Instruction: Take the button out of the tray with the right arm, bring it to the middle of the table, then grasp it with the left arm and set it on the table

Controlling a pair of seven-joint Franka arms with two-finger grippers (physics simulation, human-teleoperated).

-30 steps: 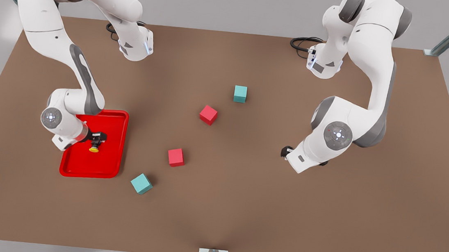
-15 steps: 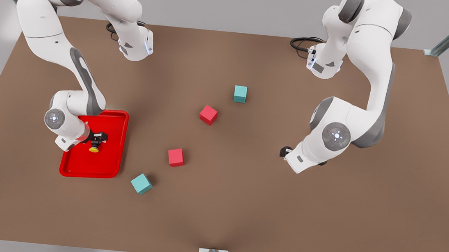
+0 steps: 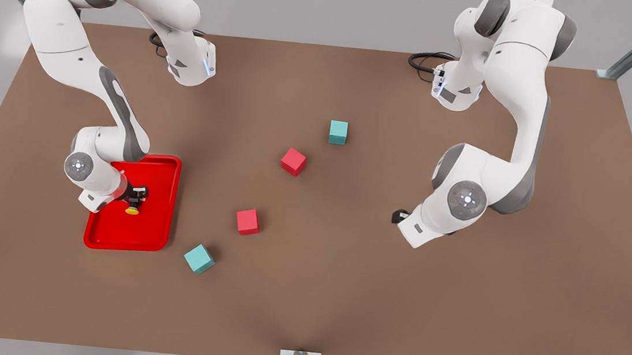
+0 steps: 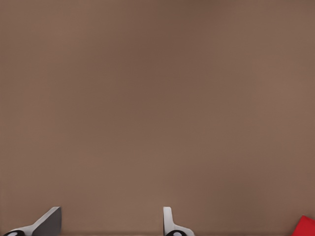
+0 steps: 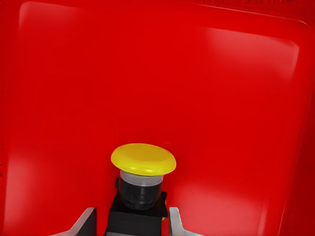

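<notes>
The button (image 5: 142,169), yellow cap on a black boxy body, stands in the red tray (image 3: 163,168) on the table (image 3: 339,296) at the front view's left. In the front view the button (image 3: 131,209) sits near the tray's middle. My right gripper (image 5: 132,222) has a finger on each side of the button's body but is not shut on it; in the front view this gripper (image 3: 137,192) reaches in from the tray's left side. At the front view's right, my left gripper (image 4: 112,216) hangs open over bare table; from the front this gripper (image 3: 399,215) is mostly hidden under its wrist.
Two red cubes (image 3: 293,161) (image 3: 247,221) and two teal cubes (image 3: 338,132) (image 3: 199,258) lie between the arms. A red cube's corner (image 4: 306,227) shows in the left wrist view. Cables (image 3: 428,61) lie at the back edge.
The right arm's wrist has shifted slightly over the tray while the button stays in place. The left arm has drifted a little toward the front view's left.
</notes>
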